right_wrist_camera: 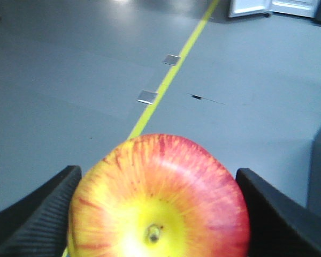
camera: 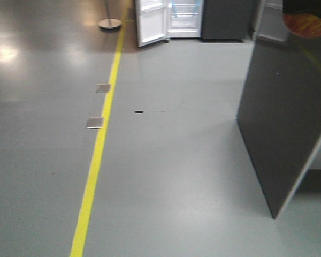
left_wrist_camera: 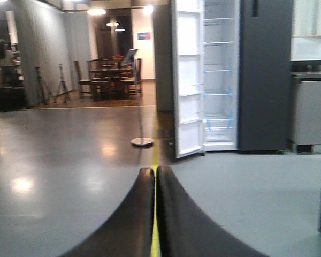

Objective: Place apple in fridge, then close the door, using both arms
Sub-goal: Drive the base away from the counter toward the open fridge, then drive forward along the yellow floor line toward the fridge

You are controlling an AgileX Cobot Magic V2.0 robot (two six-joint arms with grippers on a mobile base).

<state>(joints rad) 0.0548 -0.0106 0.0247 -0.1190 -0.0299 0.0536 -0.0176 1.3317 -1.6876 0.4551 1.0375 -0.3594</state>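
right gripper pinches apple; left gripper pressed together, empty | fridge well apart, straight ahead; door stands open on the left side | left arm seems nearer the door

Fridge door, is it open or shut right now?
Open. The left wrist view shows the door swung out from the fridge, leaving the inner shelves exposed.
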